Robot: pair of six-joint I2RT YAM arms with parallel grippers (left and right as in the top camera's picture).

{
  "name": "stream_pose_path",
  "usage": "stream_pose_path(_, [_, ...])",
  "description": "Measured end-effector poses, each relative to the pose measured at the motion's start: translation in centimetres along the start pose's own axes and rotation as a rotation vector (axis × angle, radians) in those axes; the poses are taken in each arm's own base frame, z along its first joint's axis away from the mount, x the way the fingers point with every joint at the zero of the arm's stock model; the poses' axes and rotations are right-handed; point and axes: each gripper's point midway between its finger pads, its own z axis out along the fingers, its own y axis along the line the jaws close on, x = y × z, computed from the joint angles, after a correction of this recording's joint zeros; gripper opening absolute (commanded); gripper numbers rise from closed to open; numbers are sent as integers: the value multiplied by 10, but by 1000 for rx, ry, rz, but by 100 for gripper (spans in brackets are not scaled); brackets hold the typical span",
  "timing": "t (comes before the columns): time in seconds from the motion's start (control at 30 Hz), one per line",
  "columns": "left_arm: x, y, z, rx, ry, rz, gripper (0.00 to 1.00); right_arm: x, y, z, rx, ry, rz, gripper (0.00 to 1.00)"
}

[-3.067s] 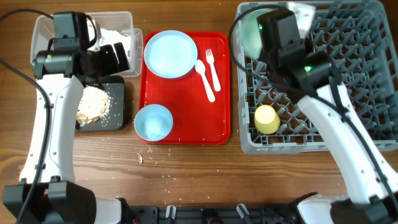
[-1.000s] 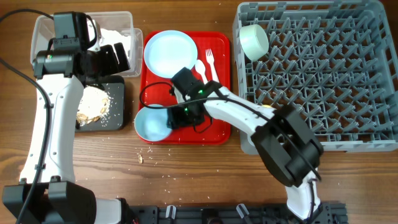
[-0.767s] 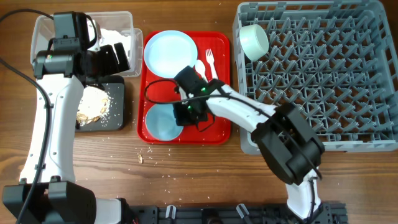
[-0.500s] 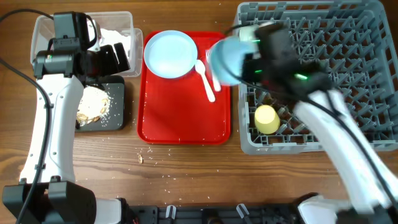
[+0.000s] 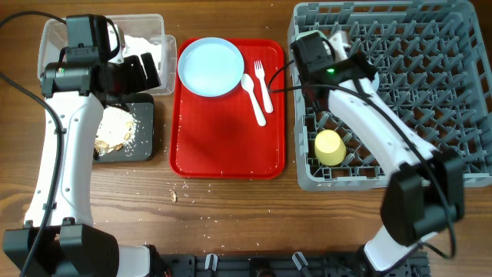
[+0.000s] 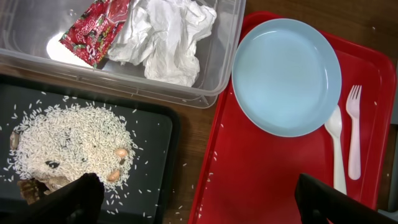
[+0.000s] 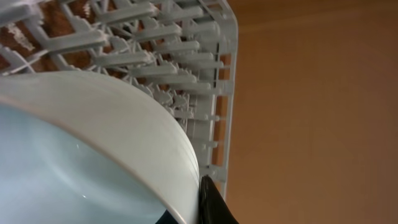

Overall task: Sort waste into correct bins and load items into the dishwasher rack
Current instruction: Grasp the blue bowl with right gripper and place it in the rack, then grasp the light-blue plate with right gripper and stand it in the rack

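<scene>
My right gripper (image 5: 314,55) is over the near-left back corner of the grey dishwasher rack (image 5: 430,100), shut on a light-blue bowl (image 7: 74,155); one black finger (image 7: 208,202) presses its rim. The arm hides this bowl in the overhead view. The yellow cup (image 5: 330,148) lies in the rack. The light-blue plate (image 5: 210,67), white spoon (image 5: 254,96) and fork (image 5: 264,83) lie on the red tray (image 5: 227,146). My left gripper (image 6: 199,205) is open and empty above the black tray (image 5: 144,148) with food scraps (image 5: 114,129). The clear tub (image 5: 58,31) holds the napkin (image 6: 165,37) and wrapper (image 6: 87,31).
Crumbs (image 5: 175,195) lie on the wooden table in front of the red tray. The rack's upright pegs fill the right side. Rice grains are scattered on the black tray and on the wood beside it.
My right gripper took the bowl off the front of the red tray and carried it to the rack's back-left corner. The left arm has not moved.
</scene>
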Motion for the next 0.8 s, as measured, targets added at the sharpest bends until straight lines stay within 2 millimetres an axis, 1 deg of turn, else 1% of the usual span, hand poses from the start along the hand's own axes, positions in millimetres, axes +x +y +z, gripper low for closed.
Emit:
stream_pose_path(0.1, [0, 0, 0, 0, 0, 0, 100, -14, 7, -6, 48, -30, -56, 5])
stream_pose_path(0.13, [0, 0, 0, 0, 0, 0, 100, -17, 10, -9, 50, -39, -74, 7])
stream_pose_path(0.23, [0, 0, 0, 0, 0, 0, 100, -27, 28, -23, 33, -81, -147, 22])
stream_pose_path(0.37, [0, 0, 0, 0, 0, 0, 100, -32, 46, -40, -17, -128, -217, 43])
stream_pose_path(0.4, [0, 0, 0, 0, 0, 0, 100, -34, 52, -46, -36, -146, -236, 47])
stream_pose_path(0.43, [0, 0, 0, 0, 0, 0, 100, -35, 58, -51, -53, -161, -251, 48])
stream_pose_path(0.47, [0, 0, 0, 0, 0, 0, 100, -36, 63, -57, -70, -176, -265, 52])
stream_pose_path(0.5, [0, 0, 0, 0, 0, 0, 100, -38, 75, -65, -110, -201, -282, 57])
stream_pose_path(0.53, [0, 0, 0, 0, 0, 0, 100, -40, 81, -70, -131, -214, -287, 60])
stream_pose_path(0.57, [0, 0, 0, 0, 0, 0, 100, -41, 86, -73, -153, -225, -279, 67])
stream_pose_path(0.63, [0, 0, 0, 0, 0, 0, 100, -42, 98, -79, -220, -245, -253, 69])
stream_pose_path(0.7, [0, 0, 0, 0, 0, 0, 100, -46, 106, -77, -304, -244, -163, 71])
stream_pose_path(0.8, [0, 0, 0, 0, 0, 0, 100, -58, 100, -71, -412, -247, -45, 72])
